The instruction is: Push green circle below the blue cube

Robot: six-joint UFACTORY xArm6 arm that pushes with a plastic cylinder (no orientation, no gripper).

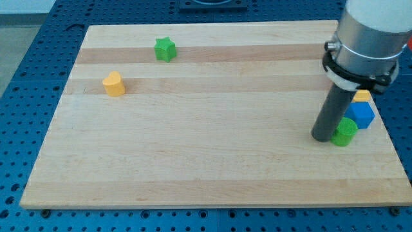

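Near the view's right edge of the pale wooden surface, the small green circle block sits just below-left of the blue cube, touching it, so the task looks nearly done. My tip, a bare rod with nothing to open or close, touches the circle's left. No writing is legible.

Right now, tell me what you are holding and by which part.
Nothing: I have no gripper. My tip sits against the green circle, on its left in the view.
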